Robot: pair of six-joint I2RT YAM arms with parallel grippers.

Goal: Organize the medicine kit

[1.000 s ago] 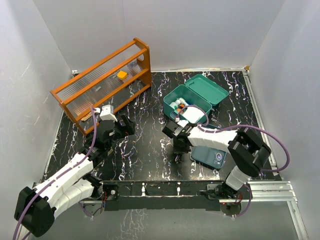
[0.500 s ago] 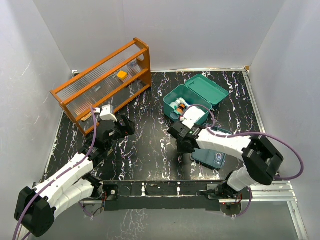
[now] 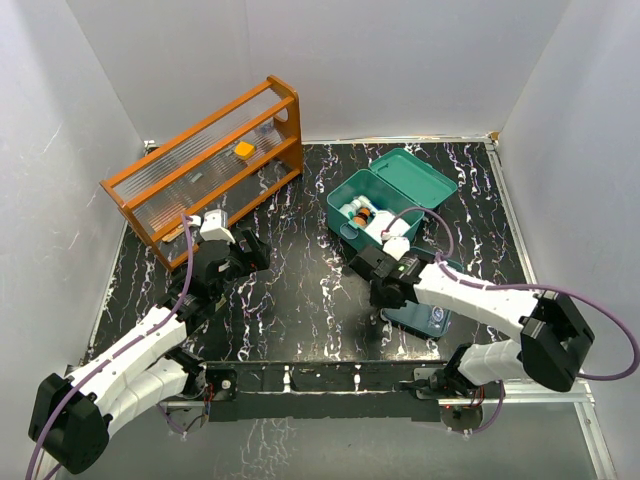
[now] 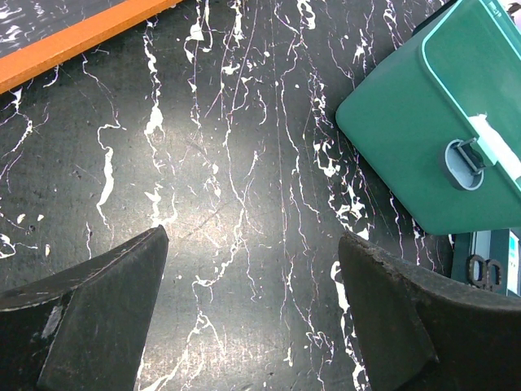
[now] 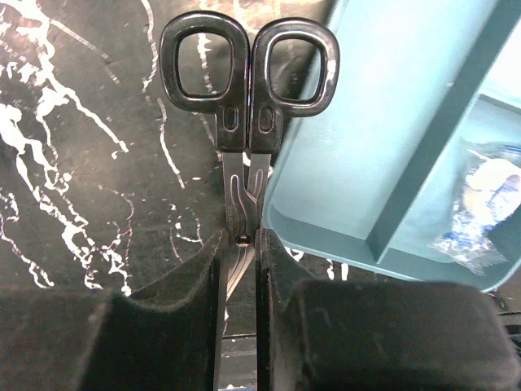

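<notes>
The teal-green medicine kit (image 3: 372,208) stands open at the back right, its lid (image 3: 418,176) tipped back, with small bottles and white packets inside. It also shows in the left wrist view (image 4: 423,138) with its grey latch (image 4: 466,155). My right gripper (image 3: 386,290) (image 5: 240,261) is shut on the blades of black-handled scissors (image 5: 248,73), held at the left edge of the blue-grey divided tray (image 5: 407,122). My left gripper (image 3: 243,252) (image 4: 251,244) is open and empty above the bare marbled table, left of the kit.
The orange wooden rack (image 3: 205,165) stands at the back left, an orange item on its shelf; its edge shows in the left wrist view (image 4: 73,41). The divided tray (image 3: 425,312) lies at the front right and holds a blue-white packet (image 5: 484,204). White walls surround the table.
My right arm has moved a little up and to the right with the scissors, near the tray's left edge. The left arm has not moved.
</notes>
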